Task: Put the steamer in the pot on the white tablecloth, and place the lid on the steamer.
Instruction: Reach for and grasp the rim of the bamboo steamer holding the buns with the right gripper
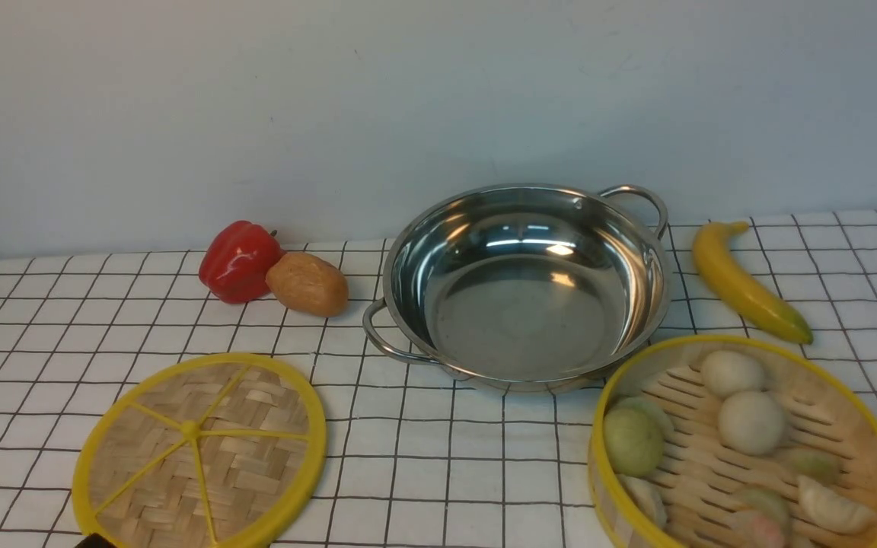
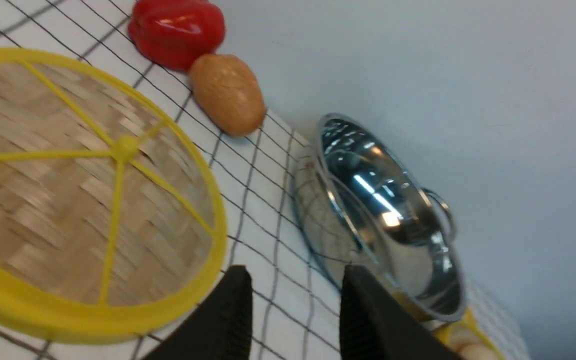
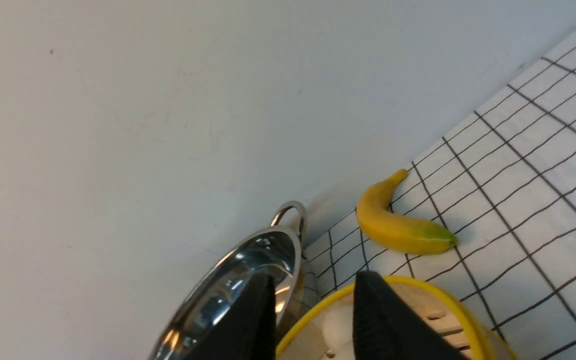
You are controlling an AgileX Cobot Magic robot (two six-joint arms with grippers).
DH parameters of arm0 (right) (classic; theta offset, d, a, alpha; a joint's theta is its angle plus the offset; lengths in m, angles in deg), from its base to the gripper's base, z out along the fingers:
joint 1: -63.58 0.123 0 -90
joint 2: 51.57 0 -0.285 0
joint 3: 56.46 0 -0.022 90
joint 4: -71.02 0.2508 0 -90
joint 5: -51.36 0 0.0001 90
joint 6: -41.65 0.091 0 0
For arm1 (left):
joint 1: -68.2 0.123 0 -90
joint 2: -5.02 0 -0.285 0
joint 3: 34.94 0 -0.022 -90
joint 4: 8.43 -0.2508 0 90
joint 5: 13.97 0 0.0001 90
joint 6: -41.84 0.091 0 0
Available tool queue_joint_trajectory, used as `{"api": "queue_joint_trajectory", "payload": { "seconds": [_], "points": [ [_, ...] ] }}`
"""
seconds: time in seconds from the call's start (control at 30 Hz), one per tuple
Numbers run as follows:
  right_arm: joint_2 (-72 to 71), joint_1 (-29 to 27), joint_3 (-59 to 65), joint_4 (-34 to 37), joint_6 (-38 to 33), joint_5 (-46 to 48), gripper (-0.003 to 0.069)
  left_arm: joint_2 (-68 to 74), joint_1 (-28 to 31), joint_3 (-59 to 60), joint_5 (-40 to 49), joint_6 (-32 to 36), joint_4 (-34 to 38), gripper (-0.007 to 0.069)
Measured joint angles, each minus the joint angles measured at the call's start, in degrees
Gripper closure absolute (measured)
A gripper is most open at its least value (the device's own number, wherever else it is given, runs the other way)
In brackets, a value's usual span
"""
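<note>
- Now, at the right pincer (image 3: 315, 277), we see the two black fingers standing apart with nothing between them, hovering short of the near rim of the steamer (image 3: 420, 300)
- Our left pincer (image 2: 295, 272) is likewise parted and empty, hanging over the white tablecloth (image 1: 423, 457) just beside the lid (image 2: 93, 175), which lies flat on the cloth at the robot's near left
- The steamer sits on the cloth at the near right, loaded with white and green dumplings (image 1: 751, 421); its far edge is just beside the near rim of the pot (image 1: 423, 259), which stands empty in the middle
- We judge nothing is placed yet, so the first grasp on the steamer's wall comes next
- Risk one: a pinch at a single point of the rim could let the basket tip, and the loose dumplings would roll out
- Risk two: the pot looks only slightly wider than the basket, so an off-centre descent could catch its rim and shove it across the cloth
- Risk three: the banana (image 1: 747, 289) lies near the steamer's far side and a wide swing could knock it
- Risk four: the lid lies flush, so fingers reaching under its rim may pinch cloth instead
</note>
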State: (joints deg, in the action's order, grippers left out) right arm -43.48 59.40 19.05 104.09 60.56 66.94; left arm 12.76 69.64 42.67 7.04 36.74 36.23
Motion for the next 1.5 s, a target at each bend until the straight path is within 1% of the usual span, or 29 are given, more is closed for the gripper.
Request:
{"api": "queue_joint_trajectory", "payload": {
  "seconds": [0.07,0.17,0.23,0.3,0.47,0.6,0.7,0.77,0.8,0.83,0.87,0.93,0.97,1.03,1.07,1.1,1.13,1.2,1.3,1.33,1.37,1.4,1.43,1.47,1.5],
  "points": [
    [0.0,0.0,0.0,0.8,0.1,-0.2,0.0419,0.0,0.0,0.0,-0.4,0.2,1.6,0.0382],
    [0.0,0.0,0.0,1.7,0.2,-0.2,0.0419,0.0,0.0,0.0,-1.1,1.1,1.9,0.0382],
    [0.0,0.0,0.0,4.3,0.3,-0.2,0.0419,0.0,0.0,0.0,-1.9,2.0,2.1,0.0382],
    [0.0,0.0,0.0,5.1,0.3,-0.2,0.0419,0.0,0.0,0.0,-2.2,2.4,2.2,0.0382],
    [0.0,0.0,0.0,7.2,0.3,-0.4,0.0419,0.0,0.0,0.0,-5.9,4.0,2.3,0.0382],
    [0.0,0.0,-0.4,9.7,0.1,-2.8,0.0419,0.0,0.0,0.0,-9.8,4.2,3.9,0.0382],
    [0.0,0.0,-3.4,10.3,-3.1,-3.2,0.0419,0.0,0.0,-0.5,-14.7,4.6,5.3,0.0382],
    [-0.1,0.0,-6.6,10.1,-7.3,-3.1,0.0419,0.0,0.0,-2.2,-17.2,6.0,4.9,0.0382],
    [-0.1,0.0,-9.7,9.6,-11.6,-2.6,0.0419,0.0,0.0,-4.2,-19.3,8.5,3.6,0.0382],
    [0.0,0.0,-11.5,9.3,-13.8,-2.0,0.0419,0.0,0.0,-5.9,-20.3,10.6,2.3,0.0382],
    [0.2,0.0,-12.5,9.2,-14.4,-1.8,0.0419,0.0,0.0,-6.3,-20.4,10.6,2.0,0.0382],
    [3.4,0.0,-18.3,8.4,-20.4,2.5,0.0419,1.7,0.0,-10.9,-20.3,16.1,-1.7,0.0382],
    [5.7,0.0,-20.7,7.8,-22.3,5.2,0.0419,3.4,0.0,-13.2,-19.3,18.5,-3.4,0.0382],
    [9.0,0.0,-23.4,6.7,-24.1,9.1,0.0419,6.2,0.0,-15.0,-17.6,20.5,-4.6,0.0382],
    [14.1,0.0,-26.4,4.5,-25.4,14.8,0.0419,10.9,0.0,-17.7,-14.9,22.3,-6.4,0.0382],
    [14.8,0.0,-27.2,4.2,-25.4,15.5,0.0419,12.2,0.0,-18.3,-13.7,22.6,-6.9,0.0382],
    [21.1,0.0,-30.8,1.0,-25.5,21.9,0.0419,17.2,0.0,-20.5,-10.4,23.3,-8.6,0.0382],
    [28.4,0.0,-34.6,-3.5,-24.3,28.4,0.0419,25.8,0.0,-23.7,-4.8,23.7,-11.5,0.0382],
    [38.4,0.0,-38.8,-10.6,-20.9,35.5,0.0419,37.4,0.0,-27.8,3.8,23.9,-15.3,0.0382],
    [39.0,0.0,-39.0,-11.7,-20.4,36.3,0.0419,38.2,0.0,-28.2,4.4,23.9,-15.6,0.0382],
    [44.8,0.0,-40.6,-15.9,-18.9,38.7,0.0419,45.3,0.0,-30.9,9.7,23.9,-18.2,0.0382],
    [45.4,0.0,-40.7,-16.9,-18.5,39.1,0.0419,46.0,0.0,-31.2,10.2,23.9,-18.5,0.0382],
    [50.6,0.0,-41.2,-20.4,-17.2,40.1,0.0419,52.4,0.0,-33.9,15.0,23.9,-20.9,0.0382],
    [51.1,0.0,-41.2,-21.1,-16.9,40.2,0.0419,53.1,0.0,-34.2,15.0,23.9,-20.9,0.0382],
    [54.3,0.0,-41.2,-22.4,-16.3,40.2,0.0419,56.8,0.0,-35.9,17.1,23.9,-21.7,0.0382]
  ]
}}
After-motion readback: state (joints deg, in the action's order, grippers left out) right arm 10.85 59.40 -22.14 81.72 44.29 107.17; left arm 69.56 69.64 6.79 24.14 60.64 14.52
